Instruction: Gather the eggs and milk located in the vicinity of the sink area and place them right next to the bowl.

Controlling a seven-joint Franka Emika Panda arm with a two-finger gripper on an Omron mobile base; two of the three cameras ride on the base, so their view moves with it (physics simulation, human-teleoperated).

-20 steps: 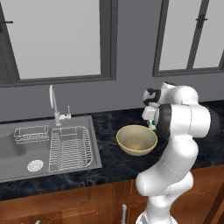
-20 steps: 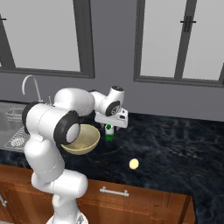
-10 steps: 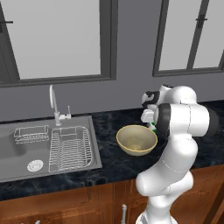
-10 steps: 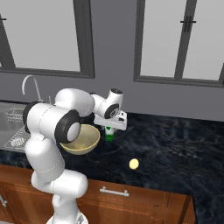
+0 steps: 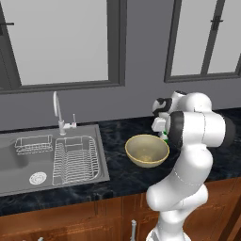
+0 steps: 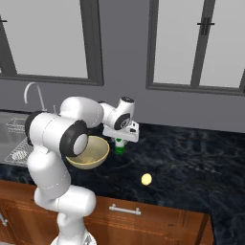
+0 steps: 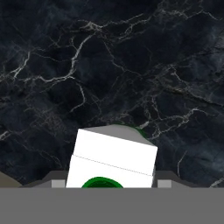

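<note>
Milk (image 7: 111,159) upright on counter (image 7: 131,65); cap (image 7: 101,183) toward camera

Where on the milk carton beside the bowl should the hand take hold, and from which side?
Probably across the two flat side walls of the milk carton, coming from above. It stands upright on the dark counter with its green cap up, and the hand sits over it, a finger on each side. The bowl lies close on one side, so a sideways approach looks cramped.

milk (image 7: 113,159): bottom cut off | end effector fingertips: hidden
</note>
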